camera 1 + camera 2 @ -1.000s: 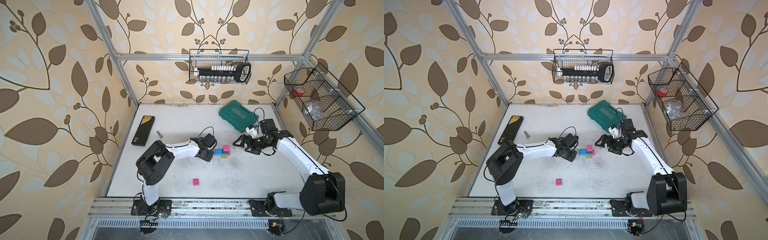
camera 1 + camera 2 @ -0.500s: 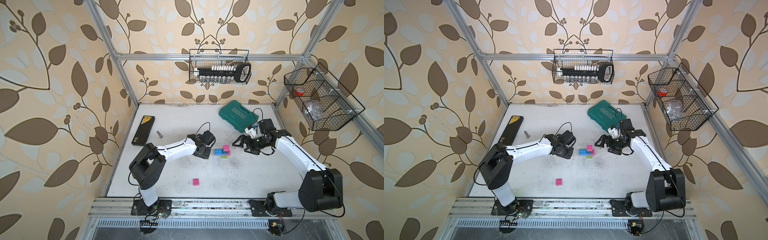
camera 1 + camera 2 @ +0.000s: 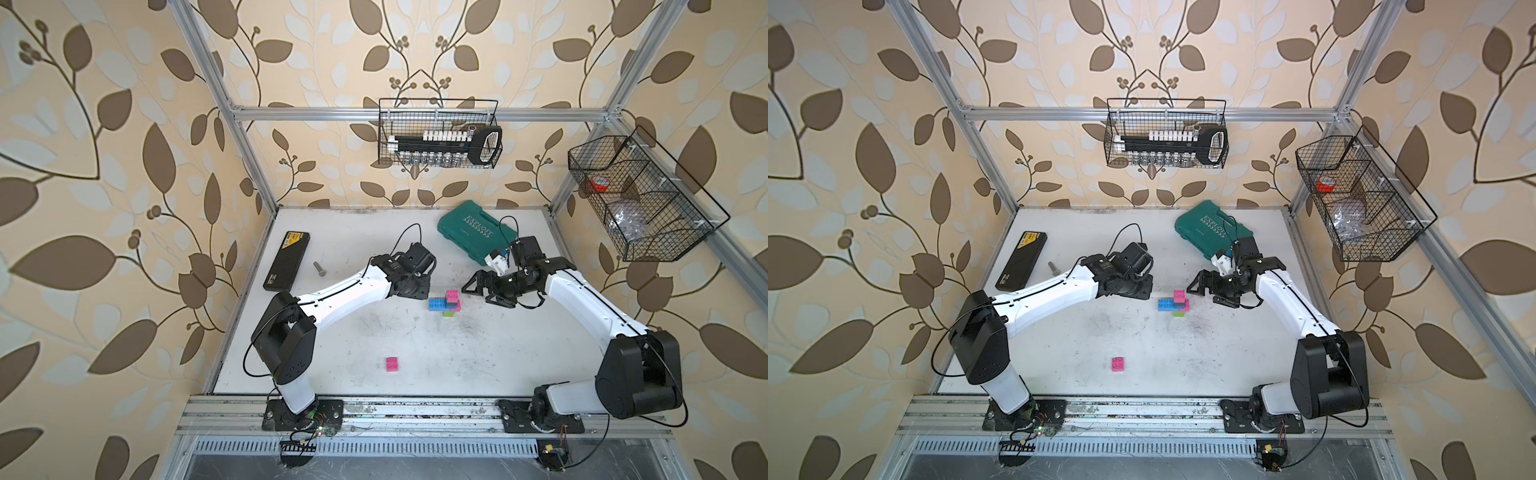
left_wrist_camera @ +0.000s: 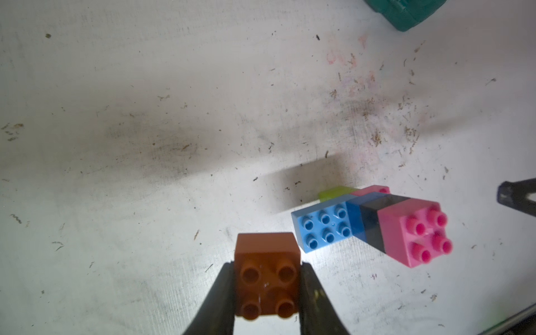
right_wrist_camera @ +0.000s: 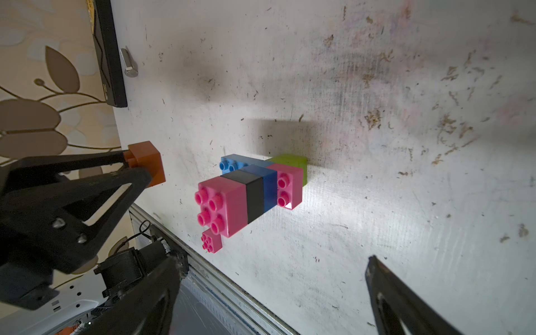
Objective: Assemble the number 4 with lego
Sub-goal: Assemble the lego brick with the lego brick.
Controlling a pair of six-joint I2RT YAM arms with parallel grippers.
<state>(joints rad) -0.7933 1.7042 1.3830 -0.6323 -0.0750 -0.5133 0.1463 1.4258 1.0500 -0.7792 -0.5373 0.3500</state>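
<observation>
A joined cluster of lego (image 3: 445, 303) (image 3: 1174, 304) lies mid-table: pink, black, two blue, pink and lime green bricks (image 5: 252, 191) (image 4: 374, 223). My left gripper (image 4: 266, 269) is shut on an orange brick (image 4: 266, 278) (image 5: 148, 162), just left of the cluster and apart from it. In both top views the wrist (image 3: 411, 286) (image 3: 1129, 282) hides the orange brick. My right gripper (image 5: 272, 261) (image 3: 478, 291) stands open and empty, just right of the cluster. A loose pink brick (image 3: 392, 364) (image 3: 1118, 364) (image 5: 211, 240) lies toward the front.
A teal tool case (image 3: 478, 232) sits at the back right, behind the right wrist. A black flat case (image 3: 286, 259) and a metal bolt (image 3: 319, 269) lie at the back left. Wire baskets (image 3: 438, 133) hang on the back and right walls.
The left arm has stretched out and risen, and its gripper has shifted slightly back with the orange brick. The right gripper has edged a little toward the cluster.
</observation>
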